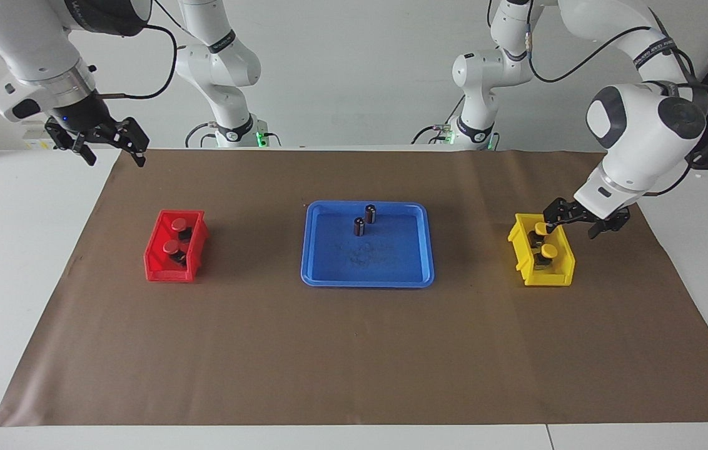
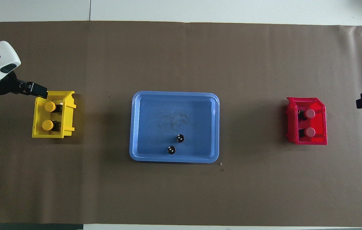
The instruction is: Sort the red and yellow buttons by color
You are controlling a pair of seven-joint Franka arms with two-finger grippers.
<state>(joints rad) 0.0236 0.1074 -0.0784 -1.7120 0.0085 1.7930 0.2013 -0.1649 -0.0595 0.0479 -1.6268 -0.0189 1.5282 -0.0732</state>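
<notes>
Fingers apart on both: we see the left gripper [image 1: 581,220] empty, hovering over the yellow bin [image 1: 563,275] edge; right gripper [image 1: 110,145] also empty, waiting raised at the table's 10 o'clock corner in the facing view. 2 yellow buttons [image 1: 546,250] sit in the yellow bin, 2 red buttons [image 1: 172,247] in the red bin [image 1: 166,272]. 2 dark cylinders [image 1: 359,226] stand in the blue tray [image 1: 366,277].
</notes>
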